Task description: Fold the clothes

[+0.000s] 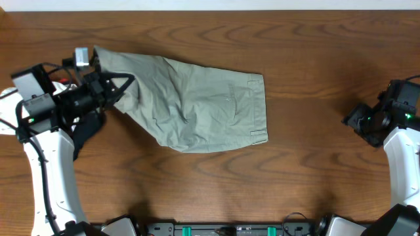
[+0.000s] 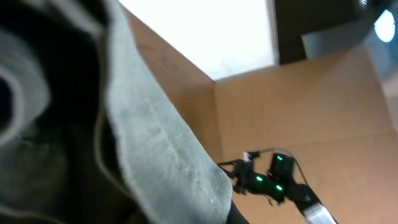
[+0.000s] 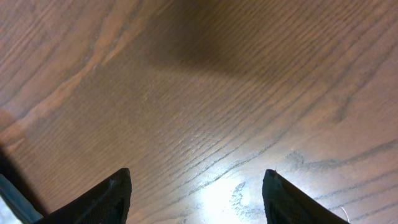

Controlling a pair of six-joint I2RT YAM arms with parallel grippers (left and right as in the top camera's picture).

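Observation:
The pale khaki shorts (image 1: 203,105) lie only partly on the wooden table, folded leg on leg, with the waistband to the right and the leg ends to the left. My left gripper (image 1: 123,85) is at the left leg end, shut on the cloth and holding that edge high. In the left wrist view the khaki fabric (image 2: 155,143) hangs right across the lens and hides the jaws. My right gripper (image 1: 351,119) is far to the right, apart from the shorts. It is open and empty over bare wood (image 3: 196,186).
The wooden table (image 1: 295,183) runs across the whole view. A dark shape (image 1: 85,134) lies under my left arm, beside the shorts' left end. The right arm with its green lights shows in the left wrist view (image 2: 273,180).

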